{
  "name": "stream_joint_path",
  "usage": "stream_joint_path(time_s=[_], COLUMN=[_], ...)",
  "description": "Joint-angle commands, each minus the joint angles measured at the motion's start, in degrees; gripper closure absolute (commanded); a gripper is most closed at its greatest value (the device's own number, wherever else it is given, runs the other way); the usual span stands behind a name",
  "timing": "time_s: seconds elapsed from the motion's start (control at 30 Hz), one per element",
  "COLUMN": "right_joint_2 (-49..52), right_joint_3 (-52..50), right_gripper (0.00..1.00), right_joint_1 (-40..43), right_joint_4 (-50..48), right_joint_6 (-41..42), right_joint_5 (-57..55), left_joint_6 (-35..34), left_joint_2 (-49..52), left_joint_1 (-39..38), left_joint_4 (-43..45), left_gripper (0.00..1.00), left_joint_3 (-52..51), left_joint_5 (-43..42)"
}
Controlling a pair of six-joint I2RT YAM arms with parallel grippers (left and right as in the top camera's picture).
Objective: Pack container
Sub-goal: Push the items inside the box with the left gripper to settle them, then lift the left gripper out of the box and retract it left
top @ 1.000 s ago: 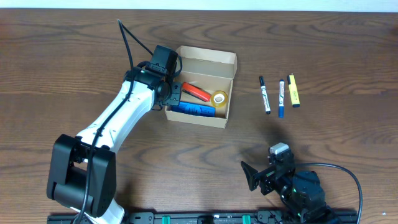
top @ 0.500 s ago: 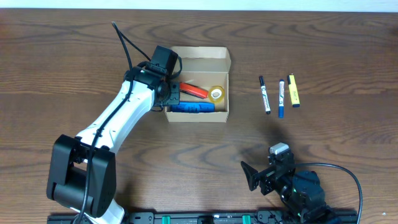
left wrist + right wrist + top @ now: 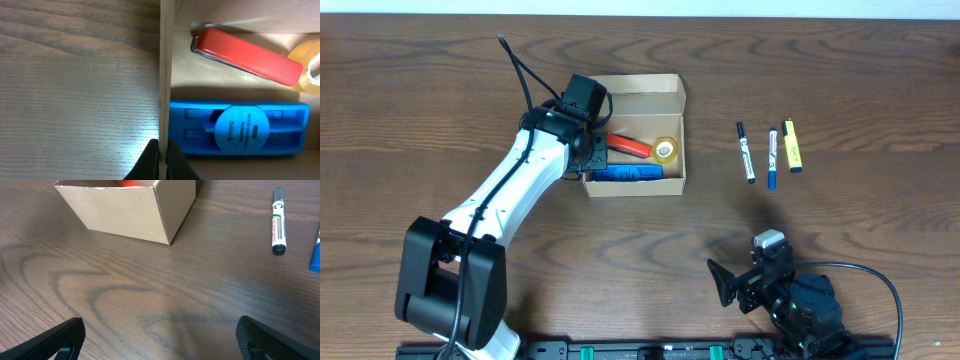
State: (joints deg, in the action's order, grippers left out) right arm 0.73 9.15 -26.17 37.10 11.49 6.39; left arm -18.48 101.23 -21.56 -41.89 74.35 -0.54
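Two grippers, one box, three pens loose at my right.
Nearest me, the right gripper [image 3: 159, 327] sits low, fingers spread wide with nothing between them. Ahead of it is bare table [image 3: 620, 260], then a black marker [image 3: 746, 152], a blue marker [image 3: 772, 153] and a yellow highlighter [image 3: 792, 146] side by side, well apart from the container [image 3: 635, 187]. The container sits mid-table, mouth up, its long axis running left to right and its sides square to the table edge. The left gripper [image 3: 161, 157] is pinched tight on its left wall, and that arm hides part of the wall from overhead. Inside, a blue block [image 3: 240, 127] lies along the near wall, with a red stapler [image 3: 247, 55] and a yellow tape roll [image 3: 666, 150] behind it.
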Motion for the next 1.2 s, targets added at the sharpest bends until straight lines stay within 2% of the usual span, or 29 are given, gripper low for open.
stream_joint_path(time_s=[0.0,0.03,0.13,0.37,0.5,0.7,0.8,0.97,1.07,1.17], right_joint_2=[-0.39,-0.39,-0.39,-0.39,-0.39,-0.39,-0.39,-0.39,-0.39,-0.39], right_joint_3=[-0.17,-0.17,-0.17,-0.17,-0.17,-0.17,-0.17,-0.17,-0.17,-0.17], right_gripper=[0.01,0.01,0.01,0.01,0.01,0.01,0.01,0.01,0.01,0.01], right_joint_1=[-0.48,-0.48,-0.48,-0.48,-0.48,-0.48,-0.48,-0.48,-0.48,-0.48], right_joint_4=[0.02,0.02,0.02,0.02,0.02,0.02,0.02,0.02,0.02,0.02], right_joint_6=[-0.83,-0.83,-0.83,-0.83,-0.83,-0.83,-0.83,-0.83,-0.83,-0.83], right_joint_5=[-0.17,-0.17,-0.17,-0.17,-0.17,-0.17,-0.17,-0.17,-0.17,-0.17], left_joint_6=[-1.01,-1.01,-0.76,5.86,10.56,12.72,18.14,31.30,34.51,39.01], left_joint_2=[0.63,0.52,-0.52,-6.51,-12.04,-21.40,-26.80,-34.91,-38.29,-40.79], left_joint_1=[0.17,0.17,0.17,0.17,0.33,2.40,3.28,3.28,3.28,3.28], left_joint_4=[-1.40,-1.38,-1.38,-1.38,-0.96,-1.62,-3.89,-11.23,-16.41,-21.16], left_gripper=[0.94,0.94,0.80,0.37,0.35,0.35,0.35,0.31,0.31,0.31], left_joint_3=[-0.68,-0.68,-0.44,2.23,3.28,3.82,3.82,3.82,3.82,3.82], left_joint_5=[2.47,2.49,2.47,2.43,2.64,2.19,-1.84,-8.07,-9.79,-15.56])
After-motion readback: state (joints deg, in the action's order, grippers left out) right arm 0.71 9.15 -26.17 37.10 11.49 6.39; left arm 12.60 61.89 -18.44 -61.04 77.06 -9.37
